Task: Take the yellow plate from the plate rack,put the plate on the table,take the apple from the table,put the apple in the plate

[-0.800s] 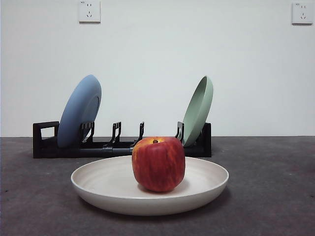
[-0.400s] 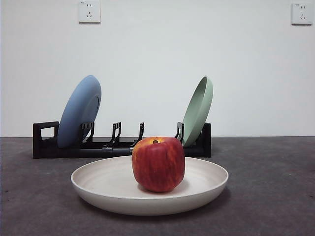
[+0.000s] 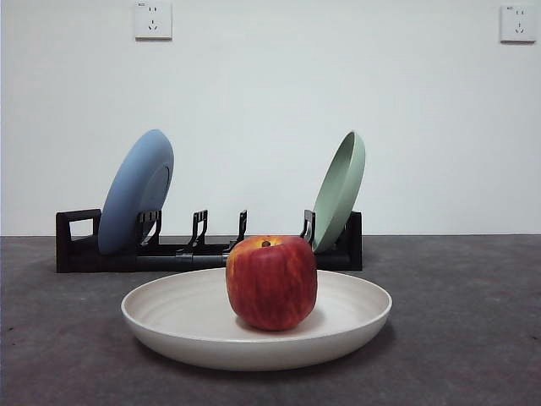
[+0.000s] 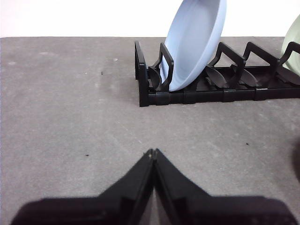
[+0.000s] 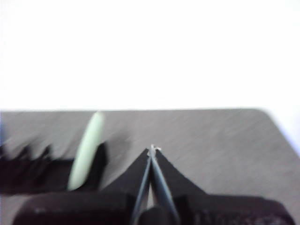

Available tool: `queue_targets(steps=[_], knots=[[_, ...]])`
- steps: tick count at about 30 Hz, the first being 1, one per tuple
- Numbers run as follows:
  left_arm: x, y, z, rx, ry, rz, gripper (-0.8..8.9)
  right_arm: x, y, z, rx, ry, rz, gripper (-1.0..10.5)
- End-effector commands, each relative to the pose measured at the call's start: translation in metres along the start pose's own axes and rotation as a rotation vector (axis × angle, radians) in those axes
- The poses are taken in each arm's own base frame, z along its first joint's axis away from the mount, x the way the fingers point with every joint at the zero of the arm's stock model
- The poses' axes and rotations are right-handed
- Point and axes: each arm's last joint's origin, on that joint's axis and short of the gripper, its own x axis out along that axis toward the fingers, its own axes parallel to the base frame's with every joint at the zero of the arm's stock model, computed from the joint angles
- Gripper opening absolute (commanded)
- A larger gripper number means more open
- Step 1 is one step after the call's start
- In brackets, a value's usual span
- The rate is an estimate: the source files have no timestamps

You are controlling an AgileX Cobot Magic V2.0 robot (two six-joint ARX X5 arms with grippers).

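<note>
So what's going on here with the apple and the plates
Nothing is being handled right now. The apple sits in the cream plate on the table. Behind, the rack holds a blue plate and a green plate. The left tool and the right tool are both shut and empty, held away from the apple.

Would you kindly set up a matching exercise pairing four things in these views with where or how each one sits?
Things:
1. apple
2. yellow plate
3. blue plate
4. left hand

States:
A. leaning in the plate rack near its loop handle
B. shut, over bare table
C. lying flat on the table
D. standing inside a plate

Pairs: 1-D, 2-C, 3-A, 4-B
</note>
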Motion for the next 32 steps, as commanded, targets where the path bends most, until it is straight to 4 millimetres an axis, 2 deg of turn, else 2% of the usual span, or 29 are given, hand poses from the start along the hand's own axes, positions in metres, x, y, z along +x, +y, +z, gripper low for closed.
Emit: queue_targets(steps=[1, 6, 13, 18, 22, 28, 32], knots=[[0.001, 0.0, -0.003, -0.006, 0.007, -0.002, -0.04, 0.007, -0.004, -0.024, -0.071, -0.016, -0.03, 0.0], [0.001, 0.0, -0.003, -0.006, 0.007, -0.002, -0.04, 0.02, -0.008, -0.078, -0.064, -0.075, -0.055, 0.0], [0.001, 0.0, -0.003, -0.006, 0.007, -0.002, -0.04, 0.041, -0.008, -0.158, -0.028, -0.058, -0.049, 0.0], [0.001, 0.0, -0.003, -0.006, 0.007, -0.002, -0.04, 0.049, -0.008, -0.201, 0.0, -0.019, -0.047, 0.0], [0.001, 0.0, -0.003, -0.006, 0.007, -0.002, -0.04, 0.054, -0.008, -0.223, 0.018, 0.01, -0.047, 0.0], [0.001, 0.0, -0.003, -0.006, 0.008, -0.002, -0.04, 0.06, -0.007, -0.246, 0.019, 0.072, -0.046, 0.0], [0.001, 0.0, -0.003, -0.006, 0.007, -0.002, -0.04, 0.06, -0.007, -0.247, 0.018, 0.073, -0.046, 0.0]])
